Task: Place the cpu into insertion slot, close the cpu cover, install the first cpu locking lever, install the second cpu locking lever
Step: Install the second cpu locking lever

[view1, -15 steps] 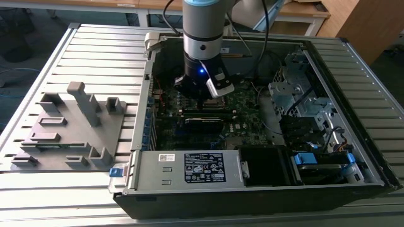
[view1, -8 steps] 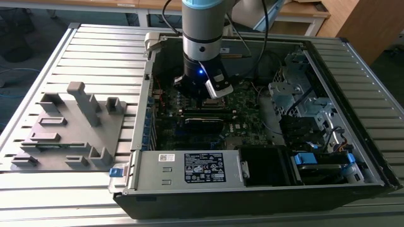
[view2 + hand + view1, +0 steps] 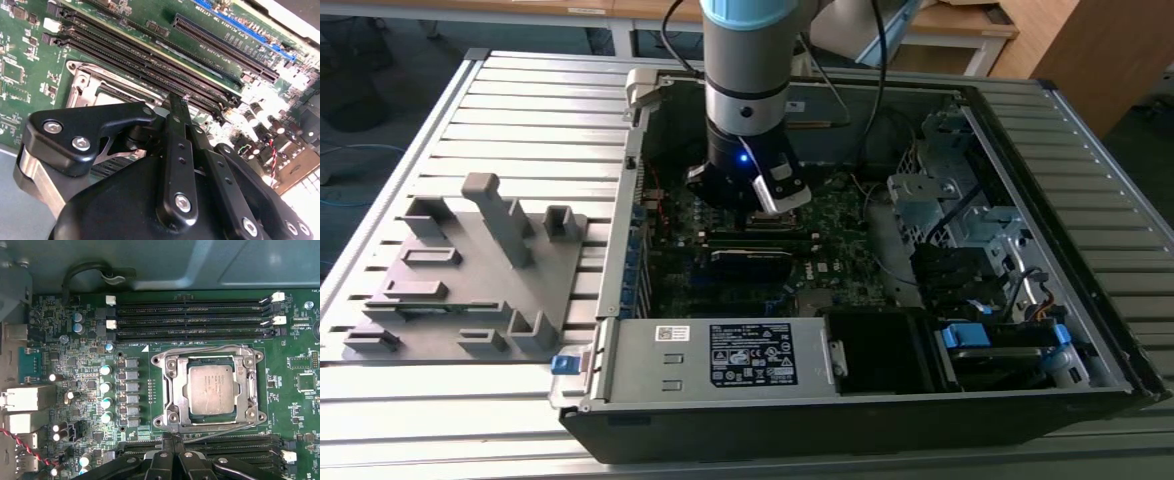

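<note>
- Nearest the exterior camera, a silvery power supply box (image 3: 720,358) with a label sits at the front edge of the open computer case (image 3: 1107,385), which lies on a slatted metal desk (image 3: 534,110).
- On the exterior view's left, a grey moulded fixture (image 3: 460,275) rests on the desk, well apart from the case.
- From above, the arm (image 3: 750,70) reaches down into the case, its gripper (image 3: 767,205) low over the green motherboard (image 3: 841,265).
- Black linkage bars crowd the second wrist view, and the fingers (image 3: 177,117) stand pressed together, holding nothing, just above the long black memory strips (image 3: 150,60).
- Behind the linkage, a silvery corner of the insertion slot (image 3: 82,82) peeks out.
- Looking to the first wrist view, the cpu (image 3: 210,388) lies flat within the insertion slot.
- Around the chip, the cpu cover (image 3: 248,390) appears to lie down, though I cannot tell whether it is latched.
- Beside the socket's near edge, the gripper's fingers meet, tips together.
</note>
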{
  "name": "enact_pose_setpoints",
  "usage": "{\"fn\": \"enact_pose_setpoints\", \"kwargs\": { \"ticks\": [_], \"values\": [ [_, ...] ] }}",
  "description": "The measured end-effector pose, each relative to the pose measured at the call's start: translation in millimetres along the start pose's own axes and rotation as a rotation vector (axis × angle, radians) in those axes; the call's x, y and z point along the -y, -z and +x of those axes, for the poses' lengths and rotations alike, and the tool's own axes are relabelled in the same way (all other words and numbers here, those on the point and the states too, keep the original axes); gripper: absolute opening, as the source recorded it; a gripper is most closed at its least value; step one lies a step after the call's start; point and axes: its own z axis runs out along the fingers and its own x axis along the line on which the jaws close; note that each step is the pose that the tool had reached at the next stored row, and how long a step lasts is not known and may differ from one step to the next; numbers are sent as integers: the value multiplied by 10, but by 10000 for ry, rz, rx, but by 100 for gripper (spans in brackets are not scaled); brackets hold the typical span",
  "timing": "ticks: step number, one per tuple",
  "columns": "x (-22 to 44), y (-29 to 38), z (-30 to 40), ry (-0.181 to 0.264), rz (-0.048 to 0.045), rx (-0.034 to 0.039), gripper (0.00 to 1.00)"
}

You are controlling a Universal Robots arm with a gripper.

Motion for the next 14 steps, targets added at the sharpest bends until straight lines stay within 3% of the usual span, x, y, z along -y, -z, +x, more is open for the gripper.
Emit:
{"fn": "enact_pose_setpoints", "kwargs": {
  "ticks": [14],
  "values": [
    [95, -35, 44, -27, -708, -68, 10]
  ]
}}
